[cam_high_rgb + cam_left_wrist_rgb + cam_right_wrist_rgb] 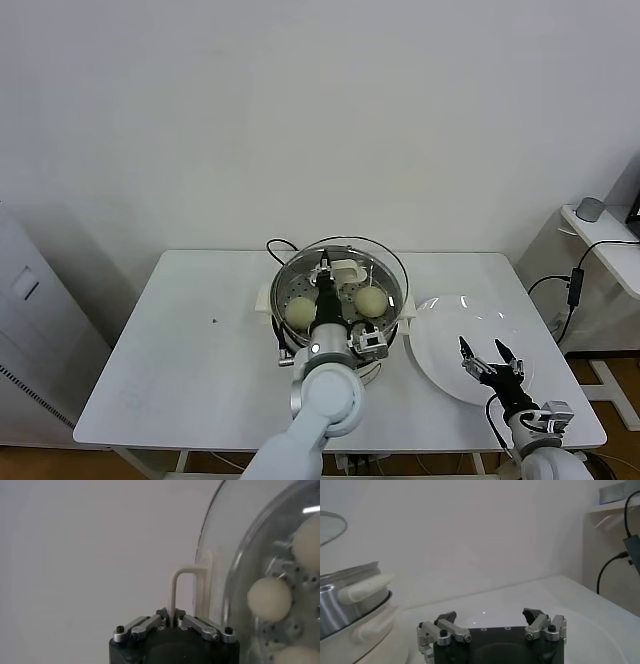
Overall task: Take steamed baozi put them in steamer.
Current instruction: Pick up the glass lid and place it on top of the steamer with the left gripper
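The steamer, a steel basket on a cream base, stands mid-table. Two steamed baozi lie inside it in the head view. In the left wrist view three baozi show through the glass lid. My left gripper is shut on the lid's cream handle and holds the lid over the basket. In the right wrist view the lid's edge hangs apart from the steamer. My right gripper stands open over the white plate, with nothing between its fingers.
The plate lies right of the steamer and shows no buns on it. A black cord runs behind the steamer. A side shelf with cables stands beyond the table's right edge. Bare tabletop stretches left of the steamer.
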### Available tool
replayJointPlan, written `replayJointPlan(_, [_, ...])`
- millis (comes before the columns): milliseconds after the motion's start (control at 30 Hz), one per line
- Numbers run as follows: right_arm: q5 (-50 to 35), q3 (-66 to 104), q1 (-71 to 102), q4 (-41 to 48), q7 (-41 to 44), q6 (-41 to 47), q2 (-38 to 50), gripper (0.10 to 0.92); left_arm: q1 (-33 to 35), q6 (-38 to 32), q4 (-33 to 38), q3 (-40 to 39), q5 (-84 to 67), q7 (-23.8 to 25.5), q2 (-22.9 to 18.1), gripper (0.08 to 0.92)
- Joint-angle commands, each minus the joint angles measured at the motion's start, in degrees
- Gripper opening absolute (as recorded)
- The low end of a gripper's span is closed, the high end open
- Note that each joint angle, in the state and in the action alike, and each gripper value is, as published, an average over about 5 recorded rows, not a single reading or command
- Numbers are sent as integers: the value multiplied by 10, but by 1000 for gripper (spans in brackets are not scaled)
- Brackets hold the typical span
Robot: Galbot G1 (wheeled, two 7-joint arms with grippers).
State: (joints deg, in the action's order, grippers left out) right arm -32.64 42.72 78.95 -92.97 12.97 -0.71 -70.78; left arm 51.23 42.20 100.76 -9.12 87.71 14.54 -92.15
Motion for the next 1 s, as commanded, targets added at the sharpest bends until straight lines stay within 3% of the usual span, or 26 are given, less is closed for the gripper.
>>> replayJointPlan(33, [5, 1, -2, 0, 1, 0, -5, 823, -14, 28, -40, -21, 20, -22, -28, 132])
replayJointPlan(1000, [8, 0, -2, 5, 2, -4, -6, 823, -16, 28, -74, 0, 58, 10, -28, 132])
